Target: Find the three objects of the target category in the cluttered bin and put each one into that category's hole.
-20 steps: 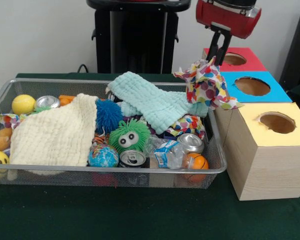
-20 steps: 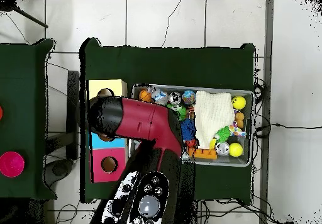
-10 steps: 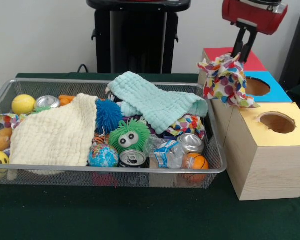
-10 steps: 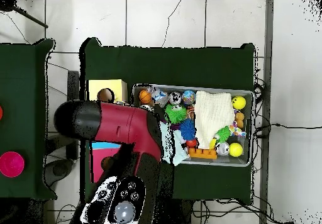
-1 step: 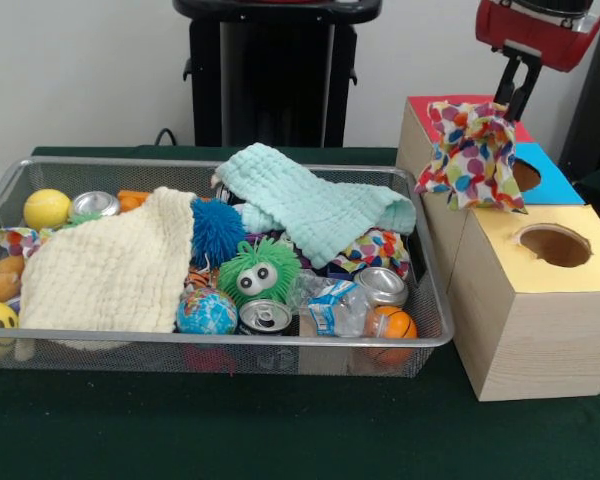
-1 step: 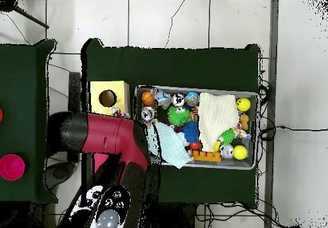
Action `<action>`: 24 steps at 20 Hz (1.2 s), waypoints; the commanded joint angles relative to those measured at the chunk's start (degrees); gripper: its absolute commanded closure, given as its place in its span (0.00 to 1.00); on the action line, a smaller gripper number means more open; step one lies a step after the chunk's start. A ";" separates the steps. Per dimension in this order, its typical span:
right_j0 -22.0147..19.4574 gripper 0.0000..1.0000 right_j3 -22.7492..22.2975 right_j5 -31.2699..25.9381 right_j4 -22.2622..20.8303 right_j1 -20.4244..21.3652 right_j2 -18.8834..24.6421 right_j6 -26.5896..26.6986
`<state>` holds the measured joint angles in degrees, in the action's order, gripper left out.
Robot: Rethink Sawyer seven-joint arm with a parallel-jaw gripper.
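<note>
- The wire mesh bin (image 5: 10, 180) sits on the dark green table cloth (image 5: 230, 430); at its left end lie a yellow ball (image 5: 46, 208) and a soda can (image 5: 94, 204).
- A cream knitted cloth (image 5: 110, 270) covers the bin's left half.
- Near the middle are a blue spiky ball (image 5: 216, 229), a green fuzzy toy with eyes (image 5: 257, 272) and a globe ball (image 5: 206, 313).
- A mint green cloth (image 5: 315, 205) drapes over the back right of the bin.
- The polka-dot cloth (image 5: 470, 155) hangs in the air above the blue box (image 5: 550, 185), between the red box (image 5: 450, 105) and the yellow box (image 5: 540, 290).
- The gripper (image 5: 515, 100) has its fingers pinched on the polka-dot cloth's top.
</note>
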<state>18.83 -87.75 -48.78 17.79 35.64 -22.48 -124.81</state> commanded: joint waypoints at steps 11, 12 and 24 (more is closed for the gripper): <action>0.97 1.00 0.53 -8.75 2.10 -2.47 -1.64 -20.73; 1.12 1.00 1.74 -10.11 2.08 -2.64 -1.98 -21.28; 2.49 1.00 13.60 -22.20 2.75 -4.43 -3.72 -28.87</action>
<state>21.20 -80.69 -62.85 18.50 34.29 -26.98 -132.77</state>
